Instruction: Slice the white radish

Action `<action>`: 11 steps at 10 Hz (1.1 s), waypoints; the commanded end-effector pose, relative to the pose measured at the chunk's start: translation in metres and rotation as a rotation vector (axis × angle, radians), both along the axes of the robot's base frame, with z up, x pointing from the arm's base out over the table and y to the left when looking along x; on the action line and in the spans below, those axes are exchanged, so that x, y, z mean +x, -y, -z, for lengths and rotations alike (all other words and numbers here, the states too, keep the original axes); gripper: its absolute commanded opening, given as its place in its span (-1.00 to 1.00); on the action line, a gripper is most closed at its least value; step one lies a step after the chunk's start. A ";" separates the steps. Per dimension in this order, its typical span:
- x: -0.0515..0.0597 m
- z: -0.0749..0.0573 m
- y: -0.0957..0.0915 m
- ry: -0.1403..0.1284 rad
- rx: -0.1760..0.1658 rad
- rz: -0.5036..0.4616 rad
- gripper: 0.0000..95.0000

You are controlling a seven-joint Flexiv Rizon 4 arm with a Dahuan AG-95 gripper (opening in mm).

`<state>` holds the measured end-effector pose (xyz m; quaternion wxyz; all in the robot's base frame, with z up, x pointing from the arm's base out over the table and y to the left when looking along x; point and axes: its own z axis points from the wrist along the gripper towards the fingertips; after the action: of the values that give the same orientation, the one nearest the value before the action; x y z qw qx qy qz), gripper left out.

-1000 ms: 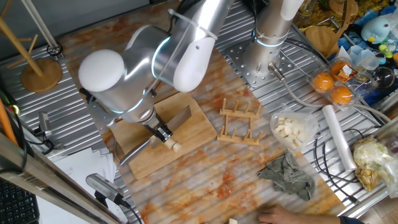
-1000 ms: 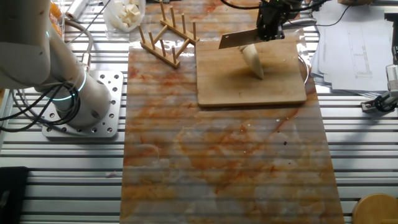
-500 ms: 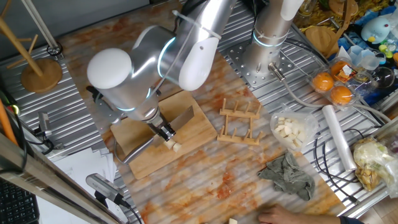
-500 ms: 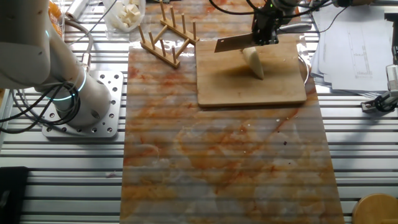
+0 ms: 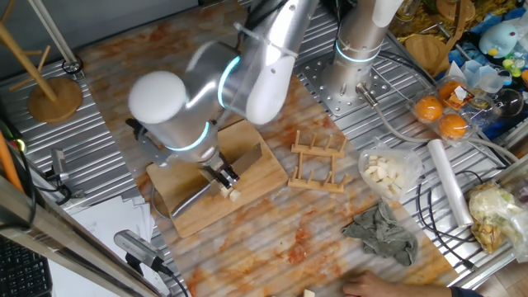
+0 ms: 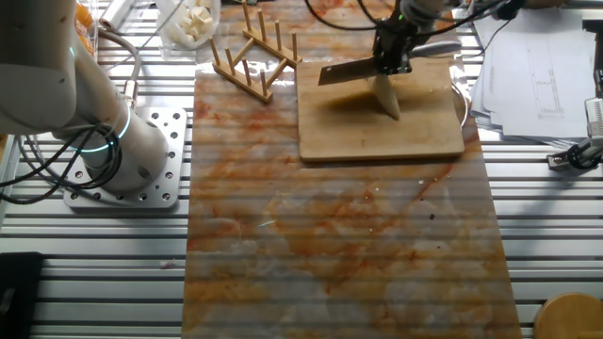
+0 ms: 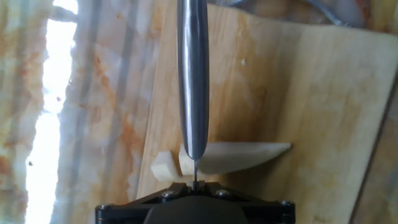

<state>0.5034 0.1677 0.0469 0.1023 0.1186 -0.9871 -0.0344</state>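
The white radish (image 7: 242,155) is a cream tapered strip lying on the wooden cutting board (image 7: 298,81). A small cut slice (image 7: 163,167) lies just off its thick end. My gripper (image 7: 194,184) is shut on a knife (image 7: 193,74), whose blade stands edge-down over the radish's thick end. In one fixed view the gripper (image 5: 223,175) holds the knife (image 5: 247,159) over the radish (image 5: 233,194) at the board's (image 5: 190,216) near edge. In the other fixed view the gripper (image 6: 391,52), knife (image 6: 347,71), radish (image 6: 386,96) and board (image 6: 377,132) also show.
A wooden rack (image 5: 318,161) stands right of the board. A plastic bag of pale cubes (image 5: 388,173), a grey cloth (image 5: 384,231), a wrap roll (image 5: 450,181) and oranges (image 5: 441,115) lie further right. The arm's base (image 5: 355,74) is behind. A hand (image 5: 371,287) shows at the bottom edge.
My gripper and the knife have shifted along the board, toward the rack side, and the blade now stands over the radish's thick end. The radish has stayed in place.
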 end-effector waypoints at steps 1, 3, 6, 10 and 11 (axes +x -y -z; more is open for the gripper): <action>-0.007 0.013 0.001 -0.008 0.011 -0.008 -1.00; -0.007 0.016 0.000 -0.010 0.026 -0.022 -1.00; -0.010 -0.004 0.002 -0.028 0.040 -0.053 -1.00; -0.008 -0.043 0.005 -0.045 0.035 -0.073 -1.00; -0.002 -0.046 0.004 -0.046 0.021 -0.072 -1.00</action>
<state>0.5020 0.1646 0.0851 0.1200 0.1584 -0.9789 -0.0481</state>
